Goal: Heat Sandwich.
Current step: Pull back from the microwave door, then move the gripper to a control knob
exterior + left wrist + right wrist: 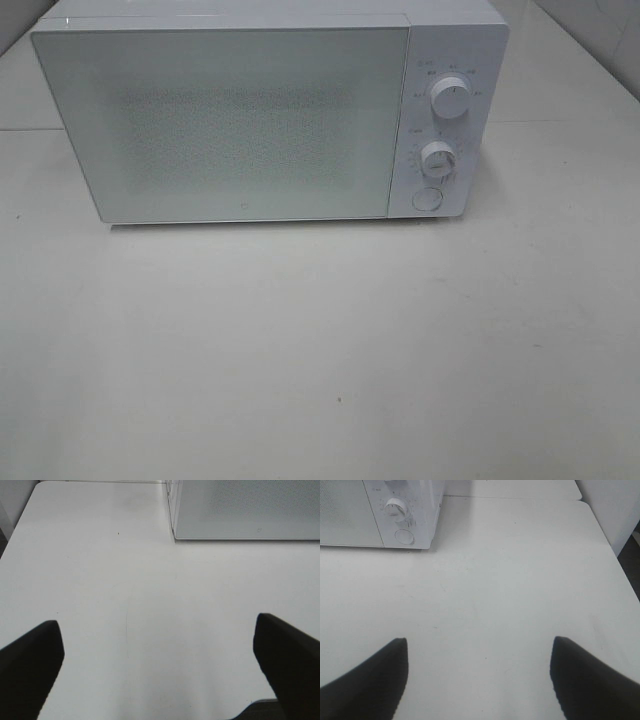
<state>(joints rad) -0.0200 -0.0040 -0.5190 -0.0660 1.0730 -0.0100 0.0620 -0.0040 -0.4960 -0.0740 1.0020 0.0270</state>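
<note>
White microwave [250,120] — one, standing on the pale table [320,360], its door [220,125] shut flat. On the control panel to the right of the door I count two round dials, the upper dial [451,98] directly above the lower dial [437,159], and one round button [428,199] beneath them. My left gripper [157,622] hangs over the table near the door-side front corner of the microwave. Its two dark fingers [30,665] are spread wide and hold nothing. My right gripper [480,640] hangs over the table in front of the panel side, likewise wide, two dark fingers [592,680], nothing held. The sandwich — it shows in none of my three views, so I cannot tell where it is.
</note>
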